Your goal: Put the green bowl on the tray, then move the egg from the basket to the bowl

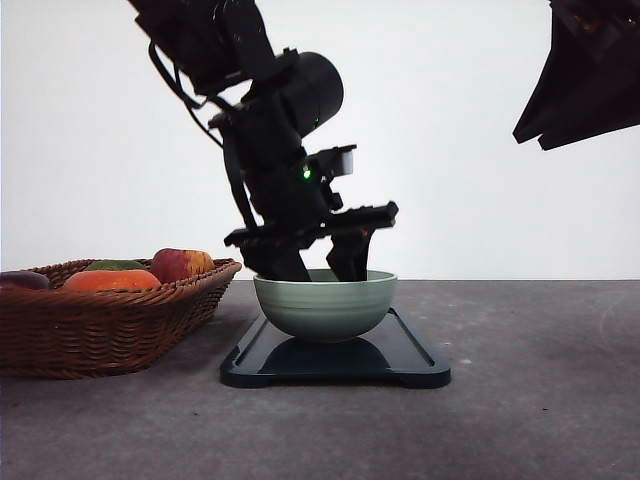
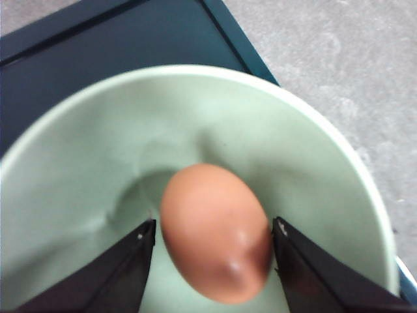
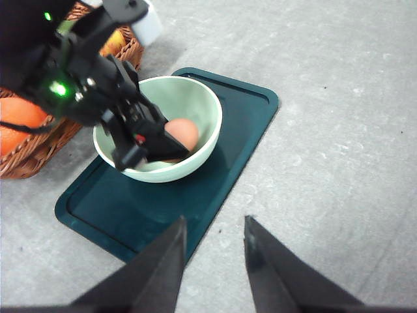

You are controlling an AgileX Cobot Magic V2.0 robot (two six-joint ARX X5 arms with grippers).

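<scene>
My left gripper (image 2: 212,238) has the egg (image 2: 215,231) between its open fingers inside the green bowl (image 1: 325,303) on the tray (image 1: 405,350); my right gripper (image 3: 212,254) hangs aloft, fingers parted.

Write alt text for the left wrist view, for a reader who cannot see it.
A brown egg sits between the left gripper's two dark fingers, inside the green bowl. The bowl stands on the dark tray, on a grey table.

A grey, mottled table (image 1: 520,400) carries two things directly: the dark tray (image 1: 400,360) near centre, and the wicker basket (image 1: 110,320) at its nine o'clock, just beside it.
</scene>
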